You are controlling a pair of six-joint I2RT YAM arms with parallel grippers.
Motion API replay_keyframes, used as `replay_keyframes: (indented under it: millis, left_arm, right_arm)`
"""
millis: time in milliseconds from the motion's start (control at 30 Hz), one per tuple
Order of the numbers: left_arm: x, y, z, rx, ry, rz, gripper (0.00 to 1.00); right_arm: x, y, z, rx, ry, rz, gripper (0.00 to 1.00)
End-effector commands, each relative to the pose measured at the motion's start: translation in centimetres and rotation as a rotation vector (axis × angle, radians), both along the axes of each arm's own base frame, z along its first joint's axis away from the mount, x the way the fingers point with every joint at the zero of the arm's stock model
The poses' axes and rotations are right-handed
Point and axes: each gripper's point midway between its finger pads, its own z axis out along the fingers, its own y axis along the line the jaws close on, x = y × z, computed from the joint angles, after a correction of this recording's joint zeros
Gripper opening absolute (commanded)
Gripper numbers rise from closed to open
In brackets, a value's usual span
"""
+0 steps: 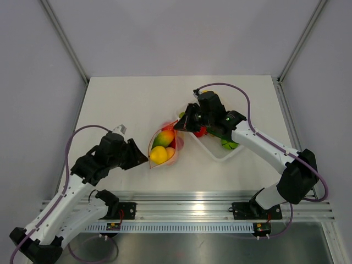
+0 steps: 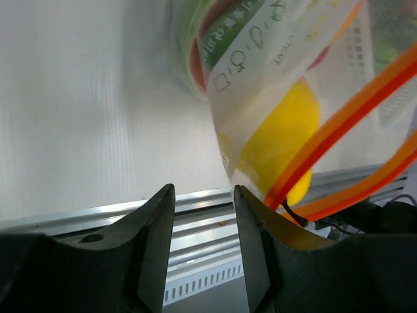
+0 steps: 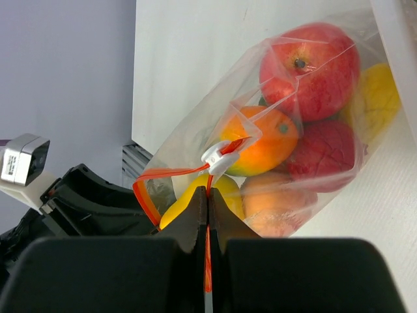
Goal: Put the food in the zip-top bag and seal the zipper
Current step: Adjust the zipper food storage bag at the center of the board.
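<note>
The table (image 1: 121, 104) carries the zip-top bag (image 1: 163, 146) and tray (image 1: 218, 154).

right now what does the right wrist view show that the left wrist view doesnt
Only the right wrist view: a red apple, an orange fruit, the white slider, and the right fingers shut on the zipper. Only the left wrist view: the left fingers open with nothing between them, a printed label and the metal rail. Both: the clear bag, the zipper and a yellow fruit.
</note>
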Motion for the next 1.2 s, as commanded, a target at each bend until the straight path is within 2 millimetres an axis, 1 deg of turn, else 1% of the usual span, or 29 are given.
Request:
replay_keyframes:
  millis: [0,33,133,333,367,533,633,700,767,833,967,1100,1167]
  left_arm:
    - [1.0,-2.2,3.3,-0.157,-0.111,-0.003,0.43]
    - [0.9,-2.3,3.9,-0.168,-0.147,-0.008,0.42]
    - [0.9,-2.5,4.5,-0.174,-0.180,-0.022,0.37]
    - [0.2,-3.1,3.8,-0.143,-0.153,-0.085,0.24]
    - [0.2,-3.1,3.7,-0.136,-0.149,-0.091,0.23]
    - [0.0,-2.9,2.9,-0.087,-0.121,-0.107,0.23]
    - [0.2,-3.2,2.5,-0.080,-0.107,-0.111,0.23]
    - [0.1,-3.5,2.3,-0.082,-0.096,-0.124,0.29]
    - [0.0,-3.7,2.0,-0.075,-0.089,-0.129,0.36]
    - [-0.1,-3.8,1.9,-0.068,-0.088,-0.135,0.40]
    - [-0.2,-4.0,2.4,-0.079,-0.106,-0.150,0.42]
    - [-0.7,-4.8,2.7,-0.091,-0.116,-0.207,0.40]
    - [-0.7,-5.0,2.5,-0.084,-0.112,-0.218,0.40]
  right_arm:
    - [0.4,0.4,2.4,0.049,-0.044,0.002,0.00]
    - [0.5,0.4,2.6,0.054,-0.045,0.003,0.00]
    - [0.6,0.6,2.5,0.056,-0.042,0.003,0.00]
    - [0.9,0.8,2.6,0.056,-0.043,0.008,0.00]
    - [0.9,0.9,2.7,0.056,-0.046,0.011,0.00]
    - [1.0,1.0,2.7,0.060,-0.043,0.010,0.00]
    - [1.0,1.1,2.9,0.064,-0.047,0.009,0.00]
    - [1.0,1.1,2.9,0.063,-0.045,0.007,0.00]
    - [1.1,1.1,2.8,0.061,-0.045,0.006,0.00]
    - [1.1,1.0,2.9,0.064,-0.046,0.004,0.00]
    - [1.1,1.1,3.0,0.068,-0.041,0.003,0.00]
    - [1.1,1.2,3.1,0.071,-0.041,0.003,0.00]
    - [1.1,1.1,3.2,0.073,-0.043,0.002,0.00]
